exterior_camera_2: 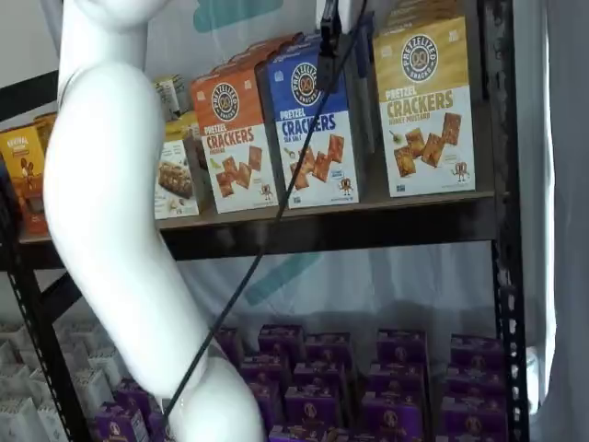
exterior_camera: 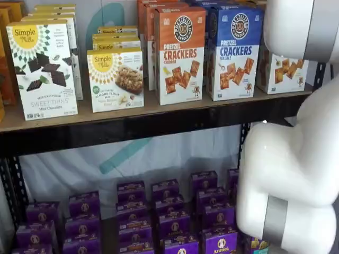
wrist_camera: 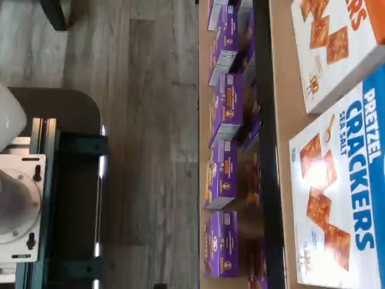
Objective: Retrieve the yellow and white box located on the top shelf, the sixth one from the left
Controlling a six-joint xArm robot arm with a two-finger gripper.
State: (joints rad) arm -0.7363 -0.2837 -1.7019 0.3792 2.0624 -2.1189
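The yellow and white box (exterior_camera_2: 428, 106) is standing upright at the right end of the top shelf (exterior_camera_2: 368, 226), right next to the rack's black post (exterior_camera_2: 502, 184). Its front shows yellow up top and pretzel crackers on white below. In a shelf view my own arm (exterior_camera: 296, 159) covers most of it, so only the white lower part (exterior_camera: 283, 71) peeks out. Just beside it, toward the middle, is the blue box (exterior_camera_2: 308, 124), then the orange box (exterior_camera_2: 235, 143), then the smaller snack boxes (exterior_camera: 114, 79) further along. Purple boxes (exterior_camera: 169, 217) fill the shelf below.

I'd say I'm in the approach step: nothing is gripped and the box hasn't been touched. My gripper (exterior_camera_2: 329, 41) hangs from the upper edge in a shelf view with its cable (exterior_camera_2: 267, 239) trailing down, in front of the blue box rather than the yellow one. I only see dark fingers side-on, so I honestly can't tell if they're spread or closed.

Next move, I reckon, is to slide over toward the post, line up with the yellow box, and go in without bumping the blue neighbour.

The arm itself curves in a big white bend in front of the rack in both shelf views.
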